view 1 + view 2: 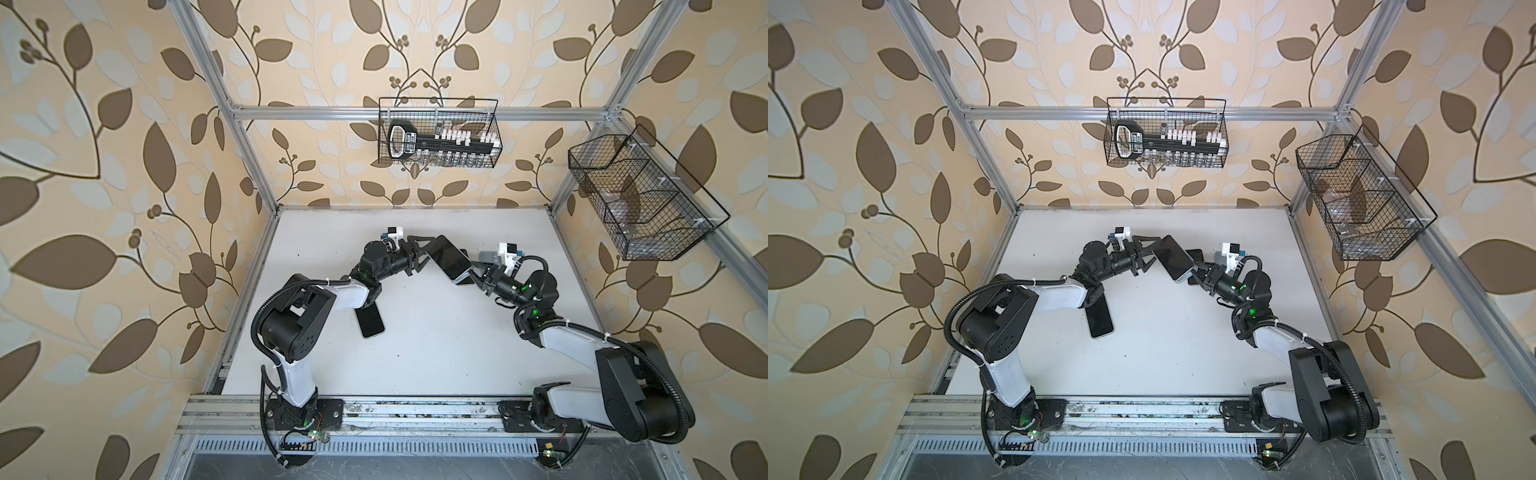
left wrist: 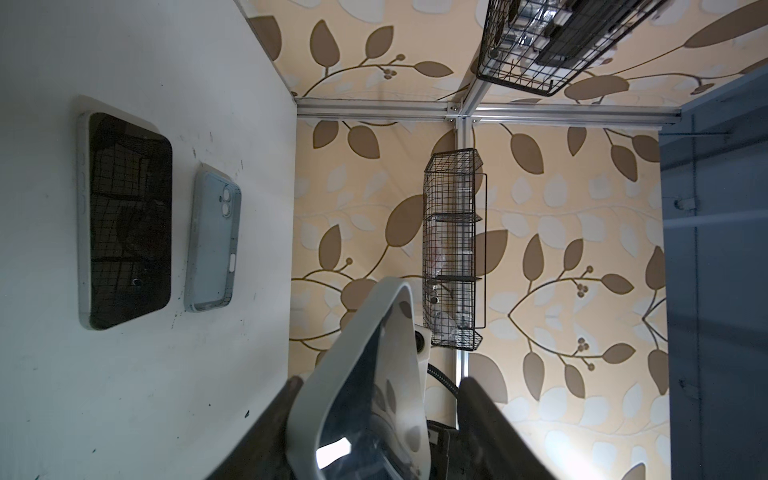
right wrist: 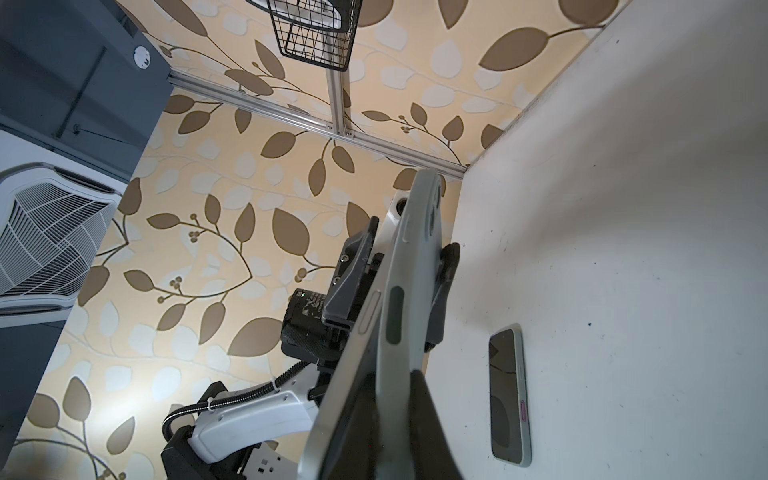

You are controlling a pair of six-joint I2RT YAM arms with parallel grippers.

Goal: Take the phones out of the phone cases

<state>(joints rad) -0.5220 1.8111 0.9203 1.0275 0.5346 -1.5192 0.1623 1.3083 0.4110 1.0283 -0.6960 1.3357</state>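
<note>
A phone (image 1: 451, 259) (image 1: 1173, 257) in a pale grey phone case (image 3: 411, 266) hangs above the back of the table between both arms. My right gripper (image 1: 471, 276) (image 3: 392, 378) is shut on the case's near end. There the phone's silver edge (image 3: 365, 316) stands away from the case. My left gripper (image 1: 428, 249) (image 2: 382, 386) is open around the other end. One finger (image 2: 286, 399) rests against the case rim and the other finger (image 2: 478, 399) stands apart from it.
A phone (image 1: 370, 322) (image 3: 509, 395) in a pale case lies screen up under the left forearm. Behind the held phone lie another phone (image 2: 124, 220) and an empty pale blue case (image 2: 214, 241). Wire baskets (image 1: 440, 133) (image 1: 640, 199) hang on the back and right walls.
</note>
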